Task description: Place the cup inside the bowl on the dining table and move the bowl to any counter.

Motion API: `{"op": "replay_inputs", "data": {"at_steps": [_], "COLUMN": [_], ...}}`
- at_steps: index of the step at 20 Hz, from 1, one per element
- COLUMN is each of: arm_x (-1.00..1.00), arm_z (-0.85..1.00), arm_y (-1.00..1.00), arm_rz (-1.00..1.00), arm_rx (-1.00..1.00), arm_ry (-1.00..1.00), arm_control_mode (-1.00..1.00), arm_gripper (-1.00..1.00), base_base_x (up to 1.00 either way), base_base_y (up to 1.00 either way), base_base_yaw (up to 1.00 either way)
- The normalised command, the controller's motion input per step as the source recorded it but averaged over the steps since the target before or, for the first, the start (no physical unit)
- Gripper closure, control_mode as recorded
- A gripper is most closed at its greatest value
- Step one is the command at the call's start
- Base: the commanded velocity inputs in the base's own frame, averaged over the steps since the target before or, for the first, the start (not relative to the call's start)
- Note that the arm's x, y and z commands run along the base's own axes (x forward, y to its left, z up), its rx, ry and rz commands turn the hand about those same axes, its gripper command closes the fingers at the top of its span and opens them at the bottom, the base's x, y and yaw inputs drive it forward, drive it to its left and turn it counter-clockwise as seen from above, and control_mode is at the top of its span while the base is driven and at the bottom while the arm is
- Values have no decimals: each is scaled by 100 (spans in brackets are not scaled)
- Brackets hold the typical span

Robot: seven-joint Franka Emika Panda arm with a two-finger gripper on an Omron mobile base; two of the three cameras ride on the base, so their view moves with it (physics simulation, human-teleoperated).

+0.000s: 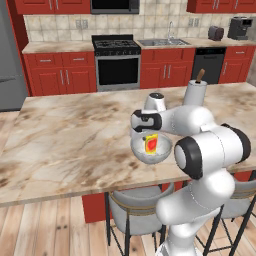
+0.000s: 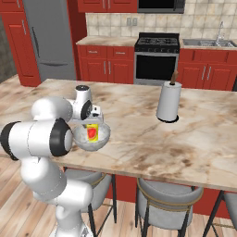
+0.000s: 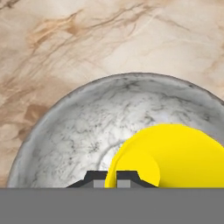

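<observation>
The grey-white speckled bowl [image 1: 141,153] [image 2: 102,135] [image 3: 78,127] is at the near edge of the dining table [image 1: 75,140] [image 2: 185,139]. The yellow cup [image 1: 151,143] [image 2: 93,132] [image 3: 175,153] with a red patch on its side stands inside it. My gripper [image 1: 142,134] [image 2: 95,121] [image 3: 111,179] reaches down from above and is shut on the cup's rim, inside the bowl. Its fingertips stand close together in the hand view. The bowl rests on the marble.
A paper towel roll [image 1: 196,90] [image 2: 167,104] stands on the table to the right. Grey stools [image 1: 132,210] [image 2: 169,199] sit under the near edge. The counter [image 1: 55,46] with red drawers, the stove [image 1: 116,60] and the sink [image 1: 162,42] line the far wall.
</observation>
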Motion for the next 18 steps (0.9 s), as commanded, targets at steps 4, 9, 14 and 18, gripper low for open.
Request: {"op": "replay_inputs", "data": {"at_steps": [4,9,14,18], "arm_x": [0,0,0,0], "arm_z": [-16,-16,-17,-12], "arm_y": [0,0,0,0], "arm_rz": [0,0,0,0], "arm_rx": [0,0,0,0], "arm_ry": [0,0,0,0], "arm_control_mode": [-100,-100,-100,-100], "arm_gripper": [100,100,100,100], "base_base_x": [0,0,0,0], "base_base_y": [0,0,0,0], "base_base_yaw": [0,0,0,0]}}
